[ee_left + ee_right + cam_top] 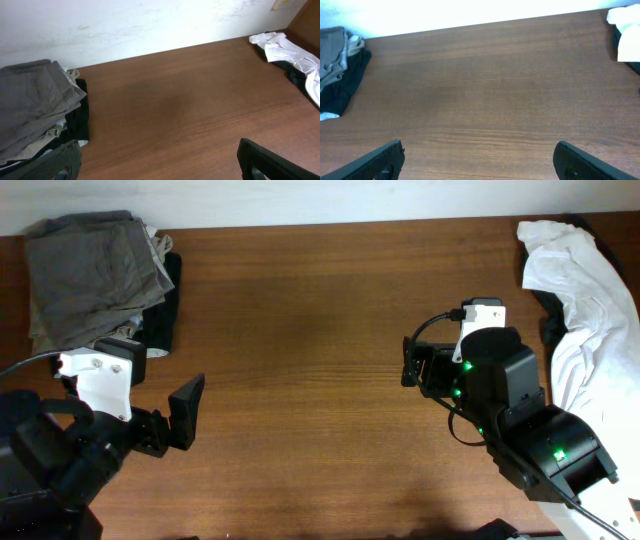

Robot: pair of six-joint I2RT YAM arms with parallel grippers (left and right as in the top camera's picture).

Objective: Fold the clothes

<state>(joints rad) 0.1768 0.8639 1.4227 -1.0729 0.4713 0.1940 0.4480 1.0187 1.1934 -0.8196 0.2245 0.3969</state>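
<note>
1. Closest to its wrist camera, the left gripper (159,150) is released. Its two black fingers (55,162) stand wide apart with only bare tabletop between them.
2. The right gripper (477,146) is likewise spread wide and empty, its own black fingers (590,162) far apart above the wood.
3. Both hang over the brown wood-grain table (300,330), the left one at the near left and the right one at the near right, well apart from each other.
4. Farther back, in the far left corner and just beyond the left gripper, sits a folded stack of clothes. A wrinkled grey-olive cotton garment (90,275) lies on top. A black fabric garment (168,305) shows beneath it along the right side, and a bit of beige cloth (158,242) peeks out at the edge.
5. At the far right, a crumpled white fabric shirt (580,310) lies unfolded, draped over a dark garment (550,325) and trailing down the table's right edge.
6. Behind the table stands a plain white wall (125,25).
</note>
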